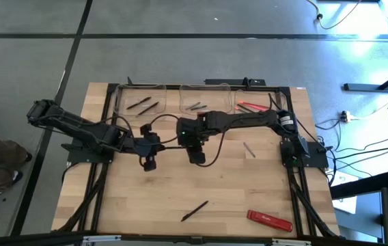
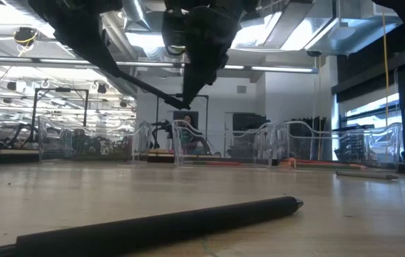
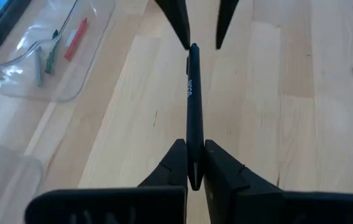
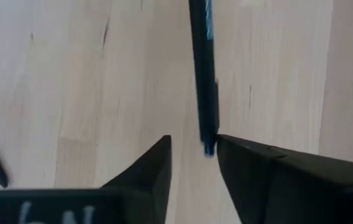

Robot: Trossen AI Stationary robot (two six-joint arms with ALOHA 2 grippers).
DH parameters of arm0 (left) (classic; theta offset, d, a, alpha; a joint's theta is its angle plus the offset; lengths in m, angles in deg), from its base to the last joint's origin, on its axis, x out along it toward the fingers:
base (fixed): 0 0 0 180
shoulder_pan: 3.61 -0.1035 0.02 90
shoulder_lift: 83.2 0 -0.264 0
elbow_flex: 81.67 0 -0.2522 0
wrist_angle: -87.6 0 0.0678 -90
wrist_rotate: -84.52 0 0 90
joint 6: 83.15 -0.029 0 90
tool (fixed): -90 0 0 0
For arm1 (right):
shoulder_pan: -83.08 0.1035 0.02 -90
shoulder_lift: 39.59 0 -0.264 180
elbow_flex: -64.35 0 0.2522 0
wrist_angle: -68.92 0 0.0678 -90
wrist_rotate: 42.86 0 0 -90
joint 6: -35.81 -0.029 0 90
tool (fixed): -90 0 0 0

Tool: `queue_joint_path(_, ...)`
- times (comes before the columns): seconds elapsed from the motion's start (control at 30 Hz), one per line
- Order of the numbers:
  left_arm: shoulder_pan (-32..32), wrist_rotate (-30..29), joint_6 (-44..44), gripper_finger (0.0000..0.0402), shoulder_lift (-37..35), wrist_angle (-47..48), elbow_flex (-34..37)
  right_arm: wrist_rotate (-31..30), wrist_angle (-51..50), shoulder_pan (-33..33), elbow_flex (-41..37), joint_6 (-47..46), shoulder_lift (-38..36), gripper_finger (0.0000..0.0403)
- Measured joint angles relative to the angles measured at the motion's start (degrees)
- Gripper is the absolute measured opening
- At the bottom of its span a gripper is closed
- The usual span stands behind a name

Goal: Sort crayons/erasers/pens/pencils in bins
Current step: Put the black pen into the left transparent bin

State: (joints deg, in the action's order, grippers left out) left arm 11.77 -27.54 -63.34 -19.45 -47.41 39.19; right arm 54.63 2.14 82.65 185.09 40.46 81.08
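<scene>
1 slim black pen point(image 3: 193, 118) with pale lettering is clamped in the left gripper point(image 3: 192, 163), stretching forward until its far tip sits between the parted fingers of the right gripper point(image 4: 193, 155) above the table point(image 1: 248, 184).

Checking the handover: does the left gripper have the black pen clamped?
Yes: in its wrist view the left gripper is shut on the pen.

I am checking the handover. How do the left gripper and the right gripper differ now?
The left gripper is shut on the pen; the right gripper is open, its fingers either side of the pen's end. The left reaches in from the table's left, the right from its right. Both hang above mid-table.
</scene>
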Motion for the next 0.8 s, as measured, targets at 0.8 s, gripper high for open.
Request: queue_joint_path(0.8, -25.43, -16.0, 3.92, 0.001, -12.62, 24.49, 0.0, -0.33, -4.48, -2.99, 0.11, -1.17, -5.49, 0.0163)
